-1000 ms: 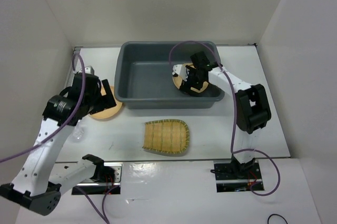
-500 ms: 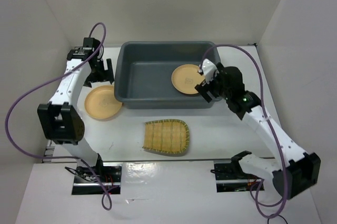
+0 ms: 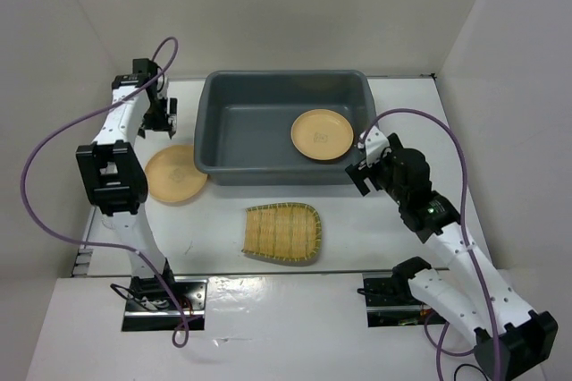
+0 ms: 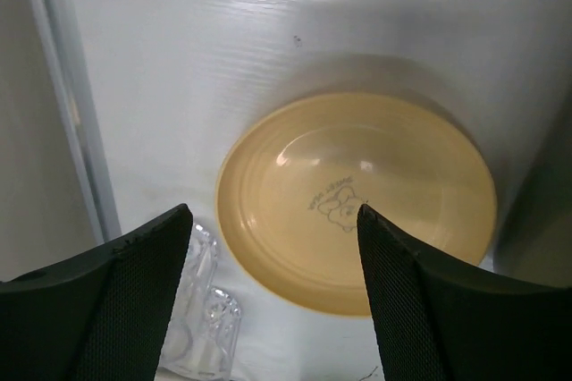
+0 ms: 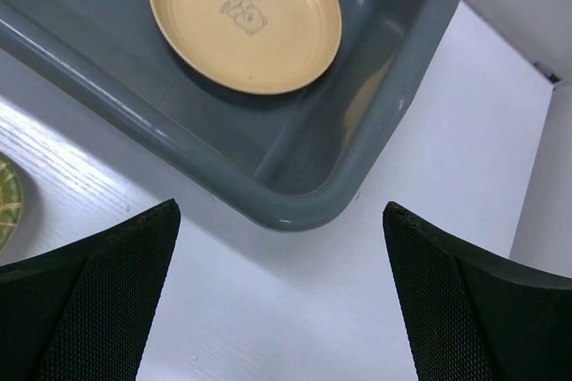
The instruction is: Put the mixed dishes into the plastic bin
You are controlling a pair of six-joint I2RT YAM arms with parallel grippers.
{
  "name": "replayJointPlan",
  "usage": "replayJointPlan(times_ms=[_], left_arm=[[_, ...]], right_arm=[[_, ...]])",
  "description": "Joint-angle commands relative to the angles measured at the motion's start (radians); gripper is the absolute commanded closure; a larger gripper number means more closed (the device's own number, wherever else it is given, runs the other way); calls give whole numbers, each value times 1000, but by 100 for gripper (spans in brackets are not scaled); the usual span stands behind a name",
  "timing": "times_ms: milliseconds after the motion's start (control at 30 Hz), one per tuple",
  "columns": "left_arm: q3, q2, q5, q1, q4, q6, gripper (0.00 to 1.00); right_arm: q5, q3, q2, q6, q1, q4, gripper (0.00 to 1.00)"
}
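From above, two tan plates show: one [image 3: 322, 134] lies flat inside the plastic bin [image 3: 255, 135], the other plate [image 3: 174, 175] sits on the tabletop [image 3: 206, 229] just beside the bin's left wall. One bamboo tray [image 3: 282, 232] lies in front of the bin, and no cup can be made out here. The left tool [image 3: 161, 117] hangs behind the outer plate, and the right tool [image 3: 365, 166] is beside the bin's near right corner. The left wrist view has the left tool [image 4: 273, 211] with jaws apart and empty above that plate [image 4: 357, 202]. It looks stiff, smooth and light, so its raised rim is probably the place to pinch. One glass cup [image 4: 201, 336] lies near it, likely slippery and fragile. In the right wrist view the right tool [image 5: 279, 211] is spread wide and holds nothing over the bin's corner [image 5: 393, 86], with the binned plate [image 5: 244, 19] beyond.
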Motion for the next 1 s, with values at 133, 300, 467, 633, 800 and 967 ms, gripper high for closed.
replayJointPlan(times_ms=[133,300,467,633,800,967], left_arm=[[-4,103,-4,13,58,110,18],[-17,154,63,52,78,110,18],[-30,211,76,61,132,110,17],[-20,235,108,61,132,119,17],[-29,246,183,61,132,138,19],[-29,312,218,50,132,147,21]], right_arm=[[90,39,11,16,15,-58,2],[114,4,-53,16,15,-102,2],[136,4,-33,34,15,-93,2],[145,-16,-15,34,15,-84,2],[145,-16,-15,34,15,-75,2],[145,-16,-6,34,15,-75,2]])
